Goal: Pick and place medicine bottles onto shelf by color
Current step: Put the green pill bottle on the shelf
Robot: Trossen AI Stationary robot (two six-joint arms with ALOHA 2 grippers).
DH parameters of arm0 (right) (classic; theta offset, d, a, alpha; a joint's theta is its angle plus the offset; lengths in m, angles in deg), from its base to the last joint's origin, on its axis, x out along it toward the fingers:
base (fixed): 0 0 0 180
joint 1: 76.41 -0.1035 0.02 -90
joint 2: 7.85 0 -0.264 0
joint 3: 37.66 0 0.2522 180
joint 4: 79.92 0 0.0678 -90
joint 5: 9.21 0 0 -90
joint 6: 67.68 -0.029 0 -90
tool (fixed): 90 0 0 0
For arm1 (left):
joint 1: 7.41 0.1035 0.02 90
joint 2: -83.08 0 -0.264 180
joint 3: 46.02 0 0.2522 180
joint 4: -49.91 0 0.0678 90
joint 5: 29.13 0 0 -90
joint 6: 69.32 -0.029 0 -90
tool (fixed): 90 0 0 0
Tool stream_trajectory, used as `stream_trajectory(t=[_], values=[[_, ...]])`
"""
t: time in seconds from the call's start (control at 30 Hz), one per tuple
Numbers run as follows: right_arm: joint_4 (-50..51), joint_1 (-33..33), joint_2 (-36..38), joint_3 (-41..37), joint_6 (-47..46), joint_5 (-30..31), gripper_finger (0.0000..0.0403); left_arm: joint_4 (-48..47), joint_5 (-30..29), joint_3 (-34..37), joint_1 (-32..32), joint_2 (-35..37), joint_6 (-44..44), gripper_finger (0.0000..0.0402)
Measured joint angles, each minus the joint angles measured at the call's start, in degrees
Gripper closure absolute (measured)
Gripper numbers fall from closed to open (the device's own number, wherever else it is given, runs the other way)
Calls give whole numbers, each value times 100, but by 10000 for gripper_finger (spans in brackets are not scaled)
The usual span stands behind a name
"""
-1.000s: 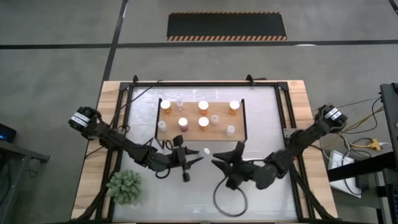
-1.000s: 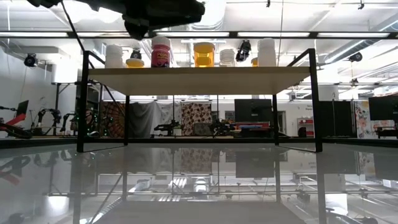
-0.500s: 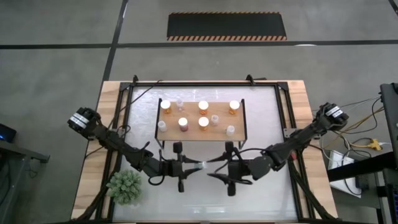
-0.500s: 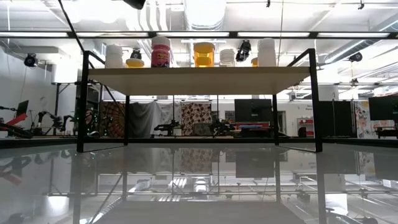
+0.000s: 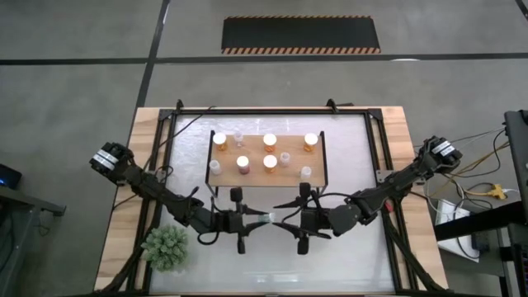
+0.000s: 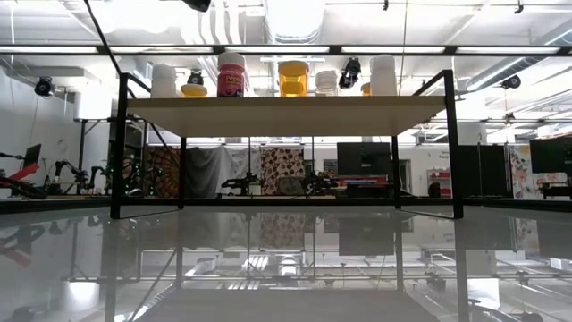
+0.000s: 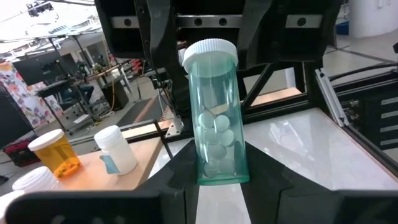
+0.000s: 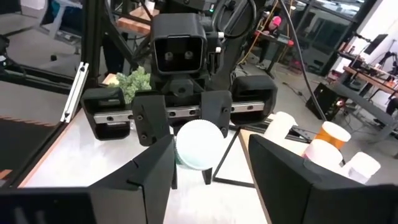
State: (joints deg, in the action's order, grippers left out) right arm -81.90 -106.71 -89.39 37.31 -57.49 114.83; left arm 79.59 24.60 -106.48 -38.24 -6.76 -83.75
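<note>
My left gripper point(image 5: 254, 219) is shut on a clear greenish bottle point(image 7: 217, 124) with a white cap and white pills inside, held above the glass table just near of the shelf point(image 5: 266, 157). The bottle point(image 5: 264, 219) lies level, cap toward the table's right. My right gripper point(image 5: 280, 219) faces it, open, its fingers standing on either side of the white cap point(image 8: 198, 144); I see no touch. Several white-capped bottles, orange, white and one reddish, stand on the shelf's light-wood board point(image 6: 286, 114). My left gripper pinches the bottle's bottom end point(image 7: 221, 175) between its two fingers point(image 7: 169, 186). The fingers come level from the table's left and lie along the bottle. The bottle sticks out beyond the fingertips toward the right gripper, lifted clear of the table.
A green spiky plant point(image 5: 167, 247) stands at the near left corner. The shelf's thin black legs point(image 6: 116, 143) stand on the glass top. A black metal frame point(image 5: 375, 165) runs around the table. Bare glass lies near of both grippers.
My left gripper has turned so that the bottle points level toward the table's right, and has shifted a little toward the near edge. My right gripper has turned to face it and gone left, bringing its open fingers around the bottle's cap.
</note>
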Motion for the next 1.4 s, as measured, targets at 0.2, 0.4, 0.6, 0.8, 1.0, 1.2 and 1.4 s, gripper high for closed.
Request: stream_trajectory(t=[0.2, 0.4, 0.6, 0.8, 1.0, 1.2, 1.4], values=[[-91, 74, 0, 0, -25, -242, 216, 10, 6, -4, 9, 0, 11, 325], [-219, 98, 0, 0, 32, -298, 228, 138, 17, -17, 11, 0, -6, 325], [-237, 98, 0, 0, 32, -306, 249, 218, 13, -15, 15, 0, -98, 325], [-235, 98, -9, 0, 49, -303, 276, 258, 11, -4, 35, -1, -101, 325], [-230, 98, -9, 0, 54, -304, 300, 260, 7, 0, 35, -2, -98, 325], [-207, 101, -13, 0, 40, -303, 298, 262, 10, 22, 37, -2, -95, 325], [-208, 101, -12, -2, -15, -304, 297, 264, 15, 22, 37, -2, -51, 305]])
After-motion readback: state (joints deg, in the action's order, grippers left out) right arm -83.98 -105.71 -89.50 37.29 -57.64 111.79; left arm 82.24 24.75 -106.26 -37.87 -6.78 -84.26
